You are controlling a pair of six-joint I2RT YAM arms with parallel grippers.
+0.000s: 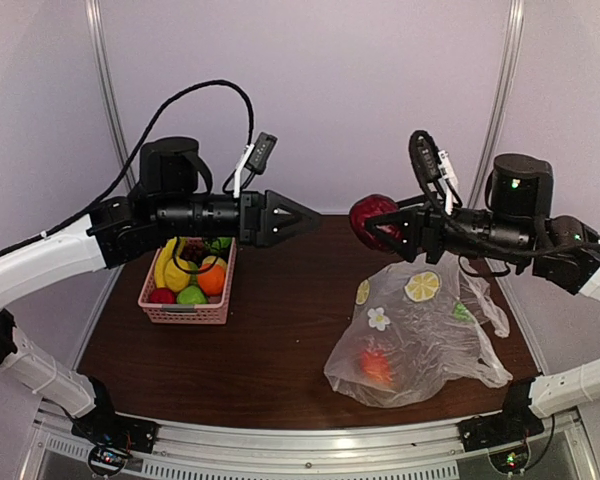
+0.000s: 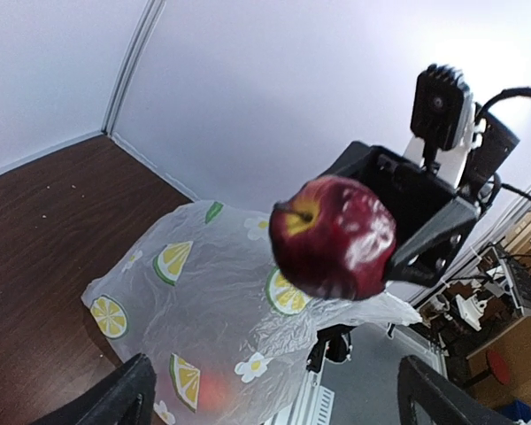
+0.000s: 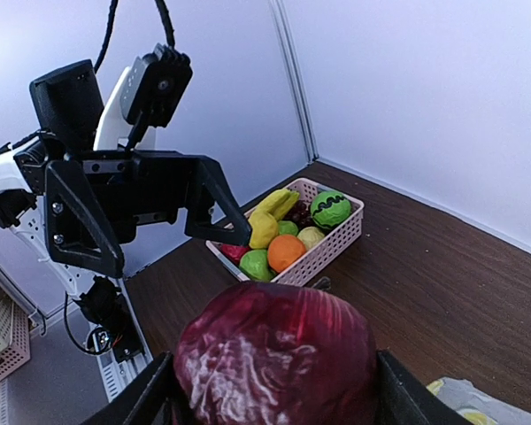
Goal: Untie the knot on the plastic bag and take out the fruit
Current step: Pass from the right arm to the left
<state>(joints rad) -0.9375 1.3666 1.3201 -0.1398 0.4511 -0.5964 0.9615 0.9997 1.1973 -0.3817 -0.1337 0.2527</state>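
Note:
My right gripper [image 1: 377, 224] is shut on a dark red round fruit [image 1: 371, 216] and holds it high above the table, left of the plastic bag; the fruit fills the right wrist view [image 3: 274, 354] between my fingers. My left gripper [image 1: 310, 218] is open and empty in the air, facing the fruit [image 2: 332, 235] a short way off. The clear plastic bag [image 1: 420, 330] with lemon and flower prints lies slumped on the table at the right, with an orange-red fruit [image 1: 376, 365] showing through it. I see no knot; loose handle film [image 1: 488, 305] trails to the right.
A pink slotted basket [image 1: 187, 312] stands at the left under my left arm, holding a banana, an orange, green fruits, grapes and a green ball with dark patches [image 3: 330, 210]. The table is dark brown wood [image 1: 280, 330], with white walls behind and an aluminium rail in front.

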